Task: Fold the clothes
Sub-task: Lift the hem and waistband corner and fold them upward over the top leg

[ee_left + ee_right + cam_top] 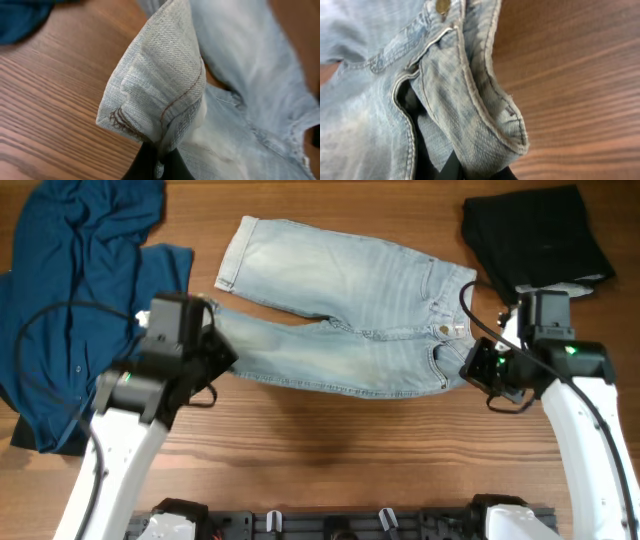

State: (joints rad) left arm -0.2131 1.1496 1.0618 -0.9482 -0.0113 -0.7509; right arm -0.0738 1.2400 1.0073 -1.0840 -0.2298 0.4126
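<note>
The pale-blue denim pants (340, 320) are partly lifted off the middle of the wooden table, waistband to the right, legs to the left. My left gripper (215, 345) is shut on the hem of the near leg, which stands up pinched between the black fingers in the left wrist view (157, 162). My right gripper (470, 365) is shut on the near corner of the waistband (485, 125), just below the metal button (442, 5) and fly. The fingertips of both grippers are mostly hidden by denim.
A dark-blue garment (70, 290) lies crumpled at the left, partly under the left arm. A black folded garment (535, 235) sits at the back right. Bare wood (340, 450) lies in front of the pants.
</note>
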